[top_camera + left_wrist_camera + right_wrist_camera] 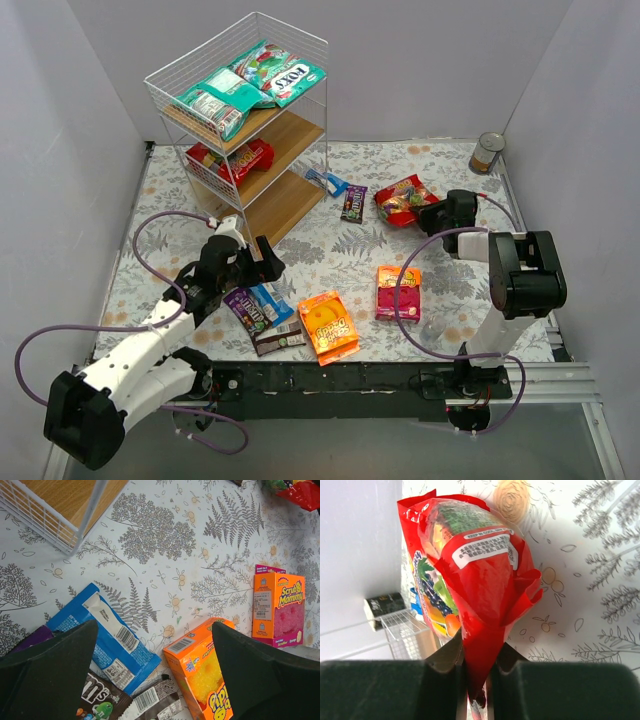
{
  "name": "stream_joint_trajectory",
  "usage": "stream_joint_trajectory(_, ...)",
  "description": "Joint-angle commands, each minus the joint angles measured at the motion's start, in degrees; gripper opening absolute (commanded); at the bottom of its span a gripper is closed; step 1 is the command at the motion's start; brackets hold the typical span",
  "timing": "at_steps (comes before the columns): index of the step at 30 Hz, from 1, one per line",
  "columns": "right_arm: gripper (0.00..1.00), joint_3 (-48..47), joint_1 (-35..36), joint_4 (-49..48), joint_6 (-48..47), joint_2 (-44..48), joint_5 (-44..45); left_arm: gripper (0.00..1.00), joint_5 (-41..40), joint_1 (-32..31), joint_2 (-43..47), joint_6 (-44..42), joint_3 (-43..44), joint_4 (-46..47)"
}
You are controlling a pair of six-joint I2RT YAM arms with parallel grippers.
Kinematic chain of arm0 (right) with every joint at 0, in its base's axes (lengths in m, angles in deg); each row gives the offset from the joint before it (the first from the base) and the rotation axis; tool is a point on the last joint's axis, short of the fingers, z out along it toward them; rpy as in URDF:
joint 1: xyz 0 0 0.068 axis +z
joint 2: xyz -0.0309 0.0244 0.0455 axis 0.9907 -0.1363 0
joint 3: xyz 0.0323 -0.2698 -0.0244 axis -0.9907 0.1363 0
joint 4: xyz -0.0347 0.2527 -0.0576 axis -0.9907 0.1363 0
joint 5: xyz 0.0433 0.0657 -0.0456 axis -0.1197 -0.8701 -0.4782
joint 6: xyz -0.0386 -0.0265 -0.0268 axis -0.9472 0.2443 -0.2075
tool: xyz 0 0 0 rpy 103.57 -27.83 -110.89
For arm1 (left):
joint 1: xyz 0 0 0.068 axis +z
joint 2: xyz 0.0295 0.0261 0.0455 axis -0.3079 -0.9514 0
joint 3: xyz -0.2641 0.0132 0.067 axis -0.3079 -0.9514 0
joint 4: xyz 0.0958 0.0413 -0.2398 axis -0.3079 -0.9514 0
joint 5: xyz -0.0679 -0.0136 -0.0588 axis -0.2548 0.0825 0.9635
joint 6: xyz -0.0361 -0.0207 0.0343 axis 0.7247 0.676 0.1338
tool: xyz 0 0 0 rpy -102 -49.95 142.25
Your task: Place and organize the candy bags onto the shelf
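The right end effector was clenched on the crimped edge of a red bag at the bench's far right, apart from the shelf. The left end effector hung released, jaws wide, over a blue pack on the bench; teal-green bags lay on the shelf's top tier

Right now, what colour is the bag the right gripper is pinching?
The bag is red; right wrist view shows it best.

top: high, near edge, whole table | wrists: close, low | shared: red bag, top/right wrist
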Motion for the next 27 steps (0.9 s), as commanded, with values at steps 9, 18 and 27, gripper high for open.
stream_joint_trajectory(9, 0.01, -10.8, -1.9, -6.6, -10.6, 4.1, -18.3, 0.98, -1.7, -0.1, 1.3, 0.2, 1.3, -1.3)
stream_joint_trajectory(18, 0.01, -15.5, -2.0, -9.1, -6.7, 9.1, -27.4, 0.98, -3.0, -0.1, 1.8, 0.4, 1.0, -1.3)
stream_joint_trajectory(27, 0.01, -21.1, 0.7, -7.3, -2.6, 13.9, -34.5, 0.98, -4.3, -0.1, 1.0, 0.9, 1.1, -1.2)
